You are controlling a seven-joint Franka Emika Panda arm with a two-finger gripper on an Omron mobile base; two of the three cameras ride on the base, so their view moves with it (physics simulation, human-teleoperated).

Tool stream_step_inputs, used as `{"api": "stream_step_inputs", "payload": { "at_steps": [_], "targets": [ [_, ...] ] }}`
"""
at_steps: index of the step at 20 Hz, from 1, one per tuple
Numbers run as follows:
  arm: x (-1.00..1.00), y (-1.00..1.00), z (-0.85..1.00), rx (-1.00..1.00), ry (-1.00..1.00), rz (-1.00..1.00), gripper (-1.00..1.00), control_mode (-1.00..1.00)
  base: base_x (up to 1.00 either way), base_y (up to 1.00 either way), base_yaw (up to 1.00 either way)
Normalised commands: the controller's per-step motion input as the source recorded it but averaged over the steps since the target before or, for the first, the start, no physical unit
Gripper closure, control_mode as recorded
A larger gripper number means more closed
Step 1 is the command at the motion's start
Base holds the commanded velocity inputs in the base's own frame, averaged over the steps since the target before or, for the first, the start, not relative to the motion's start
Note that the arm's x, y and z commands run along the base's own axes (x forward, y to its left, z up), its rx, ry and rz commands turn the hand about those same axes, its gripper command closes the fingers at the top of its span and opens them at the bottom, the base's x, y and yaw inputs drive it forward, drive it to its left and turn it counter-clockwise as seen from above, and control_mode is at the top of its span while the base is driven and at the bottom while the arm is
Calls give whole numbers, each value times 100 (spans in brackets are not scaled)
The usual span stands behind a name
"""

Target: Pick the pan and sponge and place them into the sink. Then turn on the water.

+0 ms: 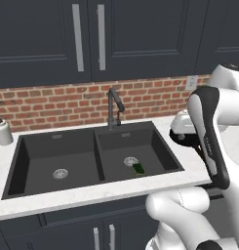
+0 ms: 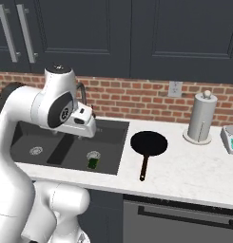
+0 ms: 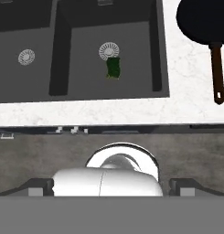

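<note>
A: Starting nearest, what's the hand (image 3: 111, 180) doing?

B: It's empty with the jaws spread wide, up above the bench's front edge and looking down on the sink and the bench (image 3: 131, 112).

A: And how far along would you put the job?

B: About a third, I'd judge. The sponge (image 3: 113, 67) already lies on the floor of the right basin of the sink (image 3: 161, 55), touching or just beside that basin's silver drain (image 3: 109, 50). The pan (image 2: 149, 144) is still out on the bench, just right of the sink, its handle (image 2: 144, 168) pointing toward the near edge.

A: So what's left?

B: The pan has to go into a basin, then the water. No stream runs from the faucet (image 1: 113, 105) at the far rim, so the lever looks untouched.

A: Anything in the way?

B: Nothing sits between the hand and the pan. Farther right a paper towel holder (image 2: 201, 118) stands well apart from it, with a scale (image 2: 230, 137) beyond. A soap dispenser (image 1: 1, 131) stands at the far left of the bench. The sponge takes up some of the right basin's floor; the left basin is bare apart from its drain.
</note>
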Motion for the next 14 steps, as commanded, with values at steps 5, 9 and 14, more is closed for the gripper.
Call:
{"api": "stream_step_inputs", "payload": {
  "at_steps": [5,9,14],
  "targets": [
    [24,-46,-25,-4,1,-10,-100,-100,0,0,0],
    [42,-52,-29,-11,0,-8,-100,-100,0,0,0],
    [37,-37,-40,-11,0,-3,-100,-100,0,0,0]
  ]
}}
